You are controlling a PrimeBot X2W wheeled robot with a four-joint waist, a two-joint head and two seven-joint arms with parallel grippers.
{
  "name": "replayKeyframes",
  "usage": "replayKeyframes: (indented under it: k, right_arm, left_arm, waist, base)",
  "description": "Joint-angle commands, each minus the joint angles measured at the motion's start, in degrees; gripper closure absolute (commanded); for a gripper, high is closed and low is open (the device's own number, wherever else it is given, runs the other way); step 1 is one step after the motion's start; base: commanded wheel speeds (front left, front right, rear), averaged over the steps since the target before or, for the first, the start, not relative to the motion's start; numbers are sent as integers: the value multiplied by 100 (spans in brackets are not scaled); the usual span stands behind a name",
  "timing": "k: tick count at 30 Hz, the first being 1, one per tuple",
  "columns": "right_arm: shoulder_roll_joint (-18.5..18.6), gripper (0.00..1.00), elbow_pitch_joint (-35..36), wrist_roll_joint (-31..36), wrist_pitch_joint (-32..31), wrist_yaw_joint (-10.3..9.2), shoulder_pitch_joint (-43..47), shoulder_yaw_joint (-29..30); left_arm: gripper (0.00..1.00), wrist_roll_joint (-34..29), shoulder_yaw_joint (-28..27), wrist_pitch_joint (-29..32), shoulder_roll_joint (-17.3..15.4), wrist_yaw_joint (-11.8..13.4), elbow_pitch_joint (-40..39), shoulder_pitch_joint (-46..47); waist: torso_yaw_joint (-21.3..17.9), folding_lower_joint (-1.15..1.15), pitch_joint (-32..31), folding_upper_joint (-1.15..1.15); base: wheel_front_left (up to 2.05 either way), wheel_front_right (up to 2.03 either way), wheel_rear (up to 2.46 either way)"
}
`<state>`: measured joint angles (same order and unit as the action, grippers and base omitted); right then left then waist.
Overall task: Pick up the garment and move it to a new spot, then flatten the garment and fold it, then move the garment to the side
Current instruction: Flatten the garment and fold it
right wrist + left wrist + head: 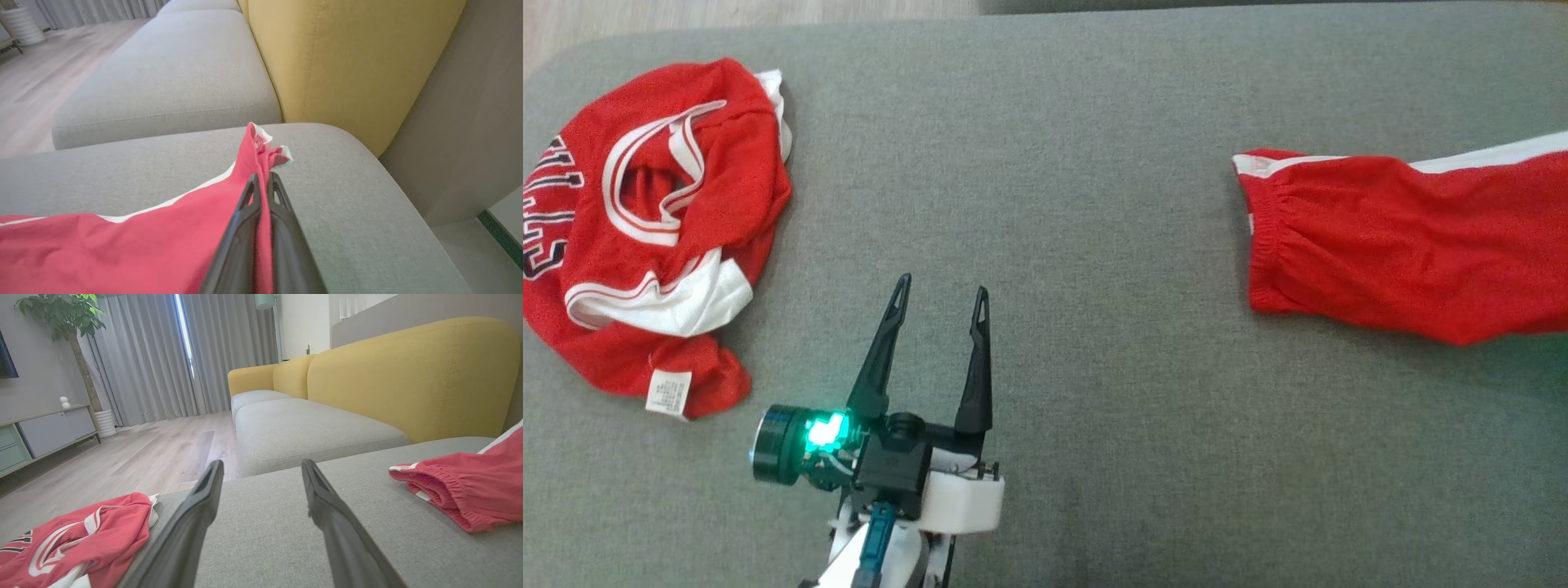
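Right wrist view: right pincer (263,181) clamped on red garment (143,245); left pincer (942,287) apart.

Shorts (1405,245) — far end off right edge; jersey (727,204) lettering off left edge

garments: 2 (jersey (645,220), shorts (1405,245)) | pincers: 2 (left pincer (943,286), right pincer (264,176)) | sofa (408,384): 1

Lit softly by daylight through the curtains (143,355), brightest at their gap; blurred along the left tool (261,463); stretched toward wrist-view edges.
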<state>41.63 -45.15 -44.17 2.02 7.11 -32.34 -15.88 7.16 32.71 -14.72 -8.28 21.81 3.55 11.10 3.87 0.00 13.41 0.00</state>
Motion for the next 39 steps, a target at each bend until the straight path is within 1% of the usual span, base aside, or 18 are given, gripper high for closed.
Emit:
replayKeyframes:
  k: [1, 6, 11, 15, 19, 20, 21, 22, 23, 26, 31, 32, 34, 37, 39]
  right_arm:
    - [104, 100, 242, 63, 113, 37, -103, -46]
    - [-358, 100, 809, 174, 190, 37, -99, -115]
    - [-880, 100, 1497, 429, 46, 37, 27, -209]
    - [-1398, 100, 1874, 687, -146, 37, 149, -328]
    - [-1964, 100, 2042, 825, -200, 37, 379, -585]
    - [-2083, 89, 2050, 865, -175, 37, 441, -638]
    - [-2189, 43, 2077, 909, -107, 37, 496, -691]
    - [-2297, 0, 2114, 909, -34, 37, 561, -750]
    - [-2374, 0, 2146, 900, 41, 37, 633, -792]
    - [-2420, 0, 2261, 902, 221, 37, 782, -848]
    - [-2220, 0, 2669, 900, 818, 37, 1327, -482]
    - [-2069, 0, 2847, 1023, 980, 37, 1594, -273]
    - [-1949, 0, 3014, 1246, 1121, 37, 1876, -55]
    - [-1952, 0, 3276, 1620, 1241, 37, 2371, 298]
    - [-1998, 0, 3469, 1974, 1277, 37, 2734, 423]
  left_arm:
    - [0, 10, -244, -28, -29, -32, -121, 4]
    - [0, -11, -288, -28, 17, -90, -16, -78]
    - [0, 4, -341, -28, 74, -143, 52, -150]
    - [0, -3, -369, -28, 127, -188, 85, -178]
    - [0, 12, -395, -28, 206, -233, 109, -186]
    - [0, 23, -407, -28, 225, -246, 117, -193]
    - [0, 26, -418, -28, 242, -255, 125, -196]
    - [0, 30, -428, -28, 257, -268, 138, -201]
    - [0, 41, -438, -28, 274, -286, 156, -208]
    - [0, 53, -459, -28, 303, -312, 184, -222]
    - [0, 41, -569, -28, 342, -327, 167, -347]
    - [0, 35, -626, -28, 340, -336, 162, -435]
    - [0, 34, -706, -28, 325, -333, 135, -550]
    - [0, 20, -828, -28, 283, -329, 46, -772]
    - [0, 10, -915, -28, 248, -329, -45, -969]
  waist:
    - [-31, 0, -64, 0]
    - [-30, 0, -240, 0]
    - [41, 0, -363, 0]
    - [133, 0, -390, 0]
    - [242, 0, -408, 0]
    - [267, 0, -418, 0]
    - [293, 0, -430, 0]
    - [316, 0, -445, 0]
    - [339, 0, -470, 0]
    - [372, 0, -517, 0]
    - [390, 0, -729, 0]
    - [362, 0, -845, 0]
    - [308, 0, -979, 0]
    - [240, 0, -1189, 0]
    - [188, 0, -1346, 0]
  base:
    - [0, 0, 0]
    - [0, 0, 0]
    - [0, 0, 0]
    - [0, 0, 0]
    - [0, 0, 0]
    - [0, 0, 0]
    - [0, 0, 0]
    - [0, 0, 0]
    - [0, 0, 0]
    - [0, 0, 0]
    - [0, 0, 0]
    - [0, 0, 0]
    - [0, 0, 0]
    - [0, 0, 0]
    - [0, 0, 0]
